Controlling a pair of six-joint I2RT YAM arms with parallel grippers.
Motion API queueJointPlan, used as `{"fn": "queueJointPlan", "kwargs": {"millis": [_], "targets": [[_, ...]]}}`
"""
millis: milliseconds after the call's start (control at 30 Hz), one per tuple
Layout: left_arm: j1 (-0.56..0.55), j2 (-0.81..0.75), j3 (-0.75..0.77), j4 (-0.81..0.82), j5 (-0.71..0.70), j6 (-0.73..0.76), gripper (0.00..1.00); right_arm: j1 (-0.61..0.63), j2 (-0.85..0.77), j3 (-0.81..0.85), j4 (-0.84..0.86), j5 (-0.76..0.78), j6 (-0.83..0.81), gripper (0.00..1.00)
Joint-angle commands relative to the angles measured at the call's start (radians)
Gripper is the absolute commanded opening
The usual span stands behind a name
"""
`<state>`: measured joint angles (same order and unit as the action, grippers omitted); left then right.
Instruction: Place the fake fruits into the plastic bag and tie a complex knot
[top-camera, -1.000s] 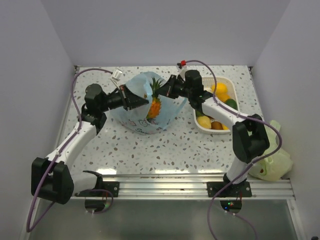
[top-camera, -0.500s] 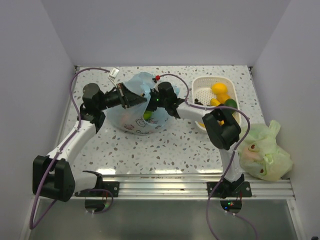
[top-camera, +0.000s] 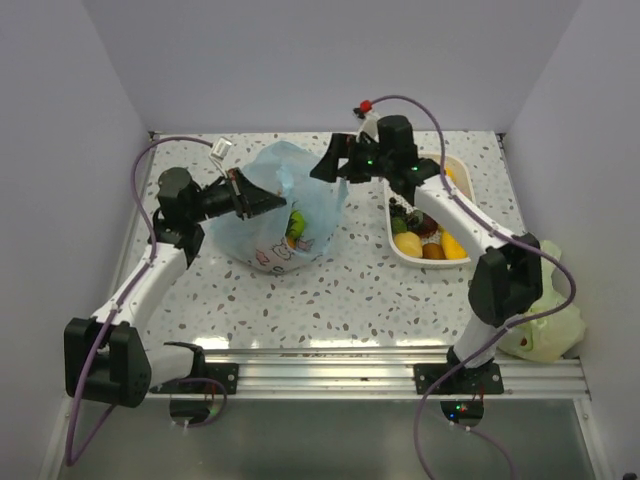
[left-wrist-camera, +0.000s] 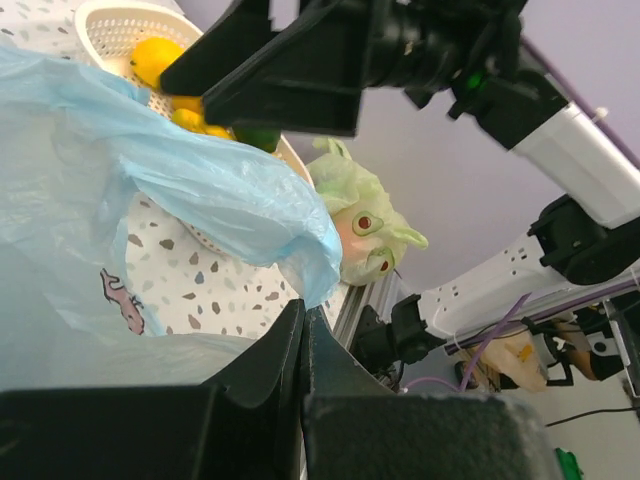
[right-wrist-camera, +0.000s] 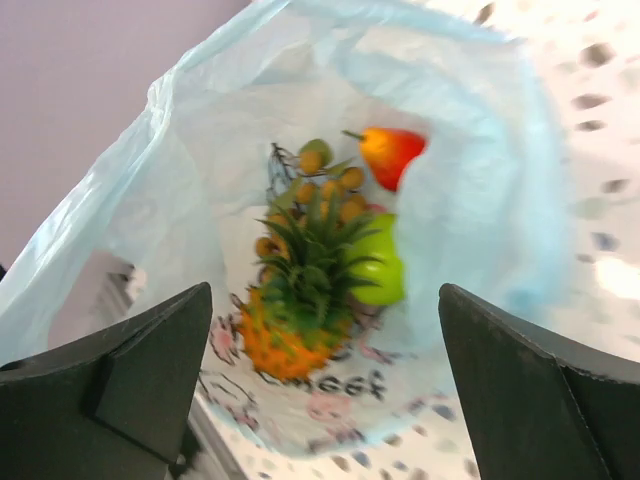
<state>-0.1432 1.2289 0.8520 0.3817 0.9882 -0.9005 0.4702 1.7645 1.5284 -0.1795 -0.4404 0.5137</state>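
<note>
The plastic bag (top-camera: 285, 205) — thin, light-blue, with small cartoon prints — sat on the worktop (top-camera: 350, 290) left of the white basket (top-camera: 425, 262), mouth gaping. Inside lay a little pineapple (right-wrist-camera: 295, 310), a green fruit (right-wrist-camera: 380, 268) and a red-orange fruit (right-wrist-camera: 393, 150). The left end effector (top-camera: 268, 203) (arm held high) pinched the bag's rim, fingers pressed together; the right end effector (top-camera: 333, 165) hovered over the mouth — spread wide, empty.
</note>
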Motion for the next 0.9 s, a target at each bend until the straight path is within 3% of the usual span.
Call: {"fn": "queueJointPlan", "kwargs": {"millis": [0,233,333,433,633,867], "targets": [[0.008,-0.049,-0.01,-0.078,0.004,0.122,0.0,-0.091,-0.112,0.049,-0.309,-0.07,-0.271,0.99],[0.007,-0.091,-0.002,-0.245,-0.045,0.31,0.0,-0.269,-0.184,0.096,-0.816,0.061,-0.826,0.96],[0.007,-0.104,-0.013,-0.242,-0.051,0.315,0.0,-0.33,-0.209,0.034,-0.914,0.127,-0.929,0.92],[0.007,-0.108,-0.016,-0.241,-0.052,0.311,0.0,-0.349,-0.209,-0.026,-0.939,0.189,-0.957,0.83],[0.007,-0.117,-0.008,-0.244,-0.059,0.313,0.0,-0.351,-0.146,-0.123,-0.965,0.227,-0.908,0.81],[0.007,-0.123,-0.018,-0.245,-0.06,0.319,0.0,-0.351,-0.096,-0.203,-0.818,0.235,-0.818,0.82]]}}
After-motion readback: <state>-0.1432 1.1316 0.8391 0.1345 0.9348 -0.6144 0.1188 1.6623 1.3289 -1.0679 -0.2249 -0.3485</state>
